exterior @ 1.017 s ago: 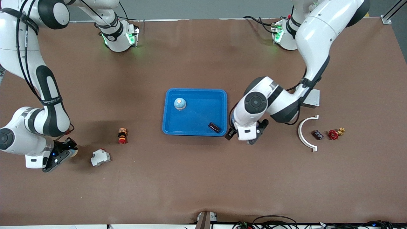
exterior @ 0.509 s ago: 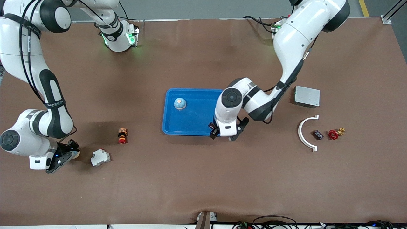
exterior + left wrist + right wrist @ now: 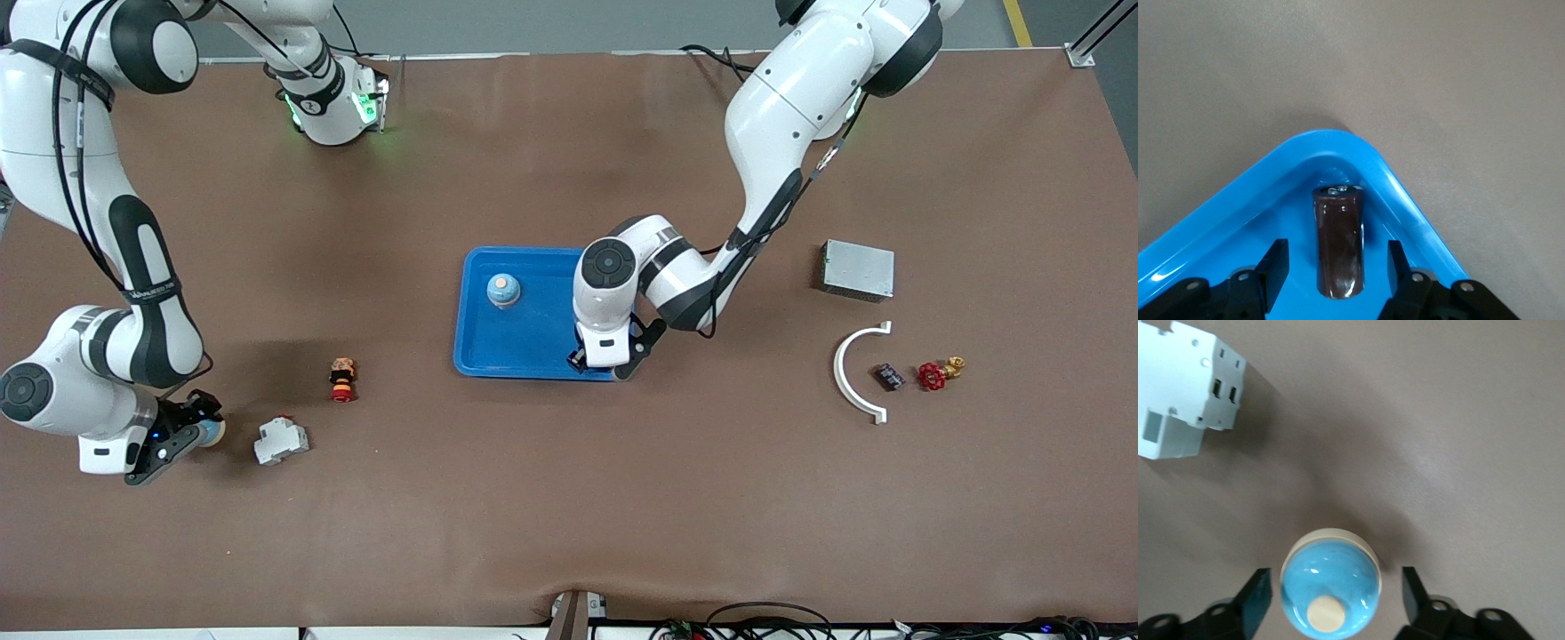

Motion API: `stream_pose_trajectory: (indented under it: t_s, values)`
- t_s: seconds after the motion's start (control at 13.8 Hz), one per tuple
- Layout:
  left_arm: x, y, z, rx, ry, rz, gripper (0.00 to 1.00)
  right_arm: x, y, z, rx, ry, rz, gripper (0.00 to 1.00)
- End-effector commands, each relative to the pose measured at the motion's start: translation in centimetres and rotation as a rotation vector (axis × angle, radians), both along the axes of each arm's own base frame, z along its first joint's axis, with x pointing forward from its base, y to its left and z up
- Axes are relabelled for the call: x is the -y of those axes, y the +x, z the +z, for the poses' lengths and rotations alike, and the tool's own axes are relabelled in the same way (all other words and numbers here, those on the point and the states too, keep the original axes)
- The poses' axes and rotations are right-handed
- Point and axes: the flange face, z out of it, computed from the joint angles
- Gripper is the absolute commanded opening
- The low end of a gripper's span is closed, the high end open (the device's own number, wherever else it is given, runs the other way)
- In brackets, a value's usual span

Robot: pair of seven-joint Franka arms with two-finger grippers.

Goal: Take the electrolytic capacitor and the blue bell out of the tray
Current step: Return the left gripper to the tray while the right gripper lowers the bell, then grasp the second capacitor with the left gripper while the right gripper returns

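Currently, left claw (image 3: 1335, 270) open astride electrolytic capacitor (image 3: 1339, 242) in tray (image 3: 1405, 200); right claw (image 3: 1331, 600) open around blue bell (image 3: 1330, 590) on worktop (image 3: 1438, 420).

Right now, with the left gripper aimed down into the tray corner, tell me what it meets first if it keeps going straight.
Probably the brown electrolytic capacitor, lying between the left gripper's open jaws in the corner of the blue tray; then the tray floor.

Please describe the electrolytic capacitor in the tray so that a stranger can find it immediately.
Find the blue tray at mid-table. In its corner nearest the front camera, toward the left arm's end, a dark brown cylinder lies on its side between the open left tool. The tray's other item is a pale blue bell.
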Motion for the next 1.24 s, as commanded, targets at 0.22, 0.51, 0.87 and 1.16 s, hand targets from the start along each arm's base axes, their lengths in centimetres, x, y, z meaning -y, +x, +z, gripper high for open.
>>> stream_pose_trajectory:
  t_s: [0.22,0.51,0.87,1.16]
  values:
    - [0.2,0.4,-0.4,0.011,0.002,-0.006,0.05,-2.4,0.0,4.9,-0.090,0.052,-0.108,1.00]
    - [0.2,1.0,2.4,0.053,0.001,-0.025,0.00,-7.8,-1.0,9.0,-0.192,0.038,-0.273,1.00]
    - [-2.1,3.2,9.3,0.112,0.028,-0.072,0.00,-13.7,-2.1,12.1,-0.277,0.073,-0.463,1.00]
    - [-5.9,4.6,15.9,0.109,0.091,-0.233,0.00,-19.2,-3.2,13.5,-0.294,0.033,-0.575,1.00]
